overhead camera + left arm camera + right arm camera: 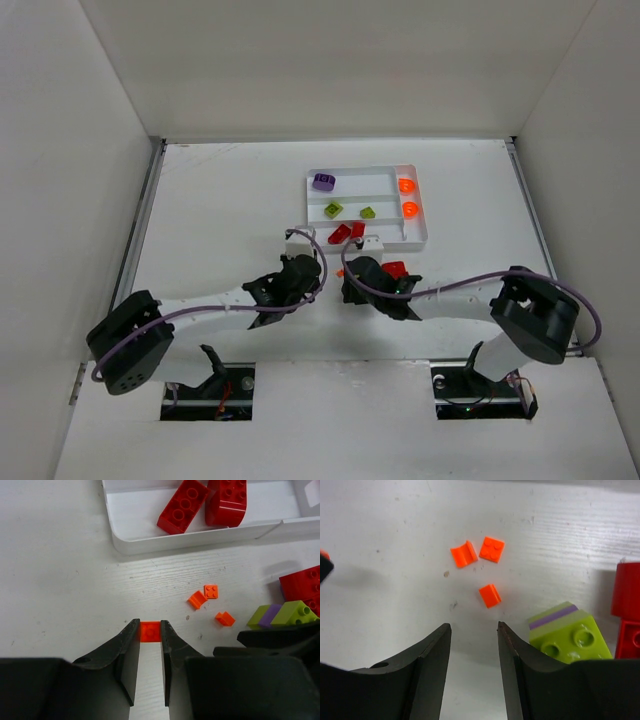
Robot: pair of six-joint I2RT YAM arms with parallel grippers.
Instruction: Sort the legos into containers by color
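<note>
The white tray point(370, 182) holds a purple brick point(323, 181), two lime pieces point(333, 209), two orange round pieces point(406, 185) and two red bricks point(183, 506). My left gripper point(150, 629) is shut on a small orange lego point(150, 631) low over the table, just in front of the tray's near wall point(150, 545). My right gripper point(474, 626) is open and empty. Three small orange pieces point(490, 595) lie just ahead of it. A lime brick with a purple layer point(567, 632) sits by its right finger.
A red brick point(627, 610) lies on the table right of the lime brick. Both grippers point(298, 262) point(352, 272) sit close together in front of the tray. White walls enclose the table on three sides.
</note>
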